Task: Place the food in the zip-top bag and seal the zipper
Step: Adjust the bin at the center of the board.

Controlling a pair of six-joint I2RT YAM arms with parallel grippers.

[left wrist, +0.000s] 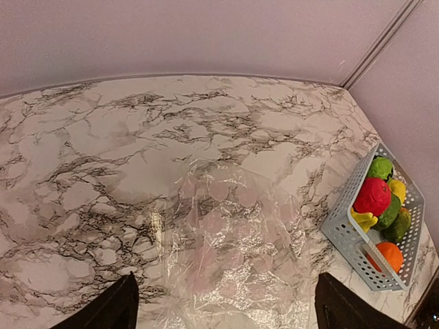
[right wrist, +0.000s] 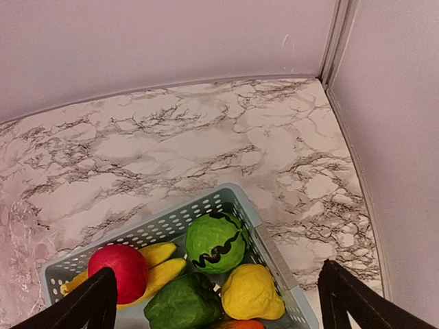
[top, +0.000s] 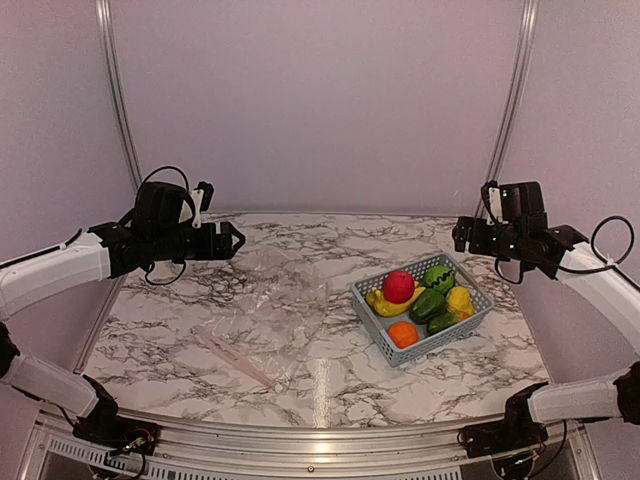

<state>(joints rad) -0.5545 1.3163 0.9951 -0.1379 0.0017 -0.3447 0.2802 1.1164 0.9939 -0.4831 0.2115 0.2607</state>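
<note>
The clear zip-top bag lies flat and crinkled on the marble table, left of centre; its pinkish-white zipper strip runs along its near-left edge. The bag also shows in the left wrist view. The food sits in the grey-blue basket: red-pink ball, bananas, striped melon, green pepper, yellow pepper, orange. My left gripper is open and empty, high above the table, short of the bag's far edge. My right gripper is open and empty, above the basket's near side.
The table has a metal rail along its near edge and walls behind and to both sides. The basket stands near the right wall. In the right wrist view the melon and yellow pepper lie between my fingers.
</note>
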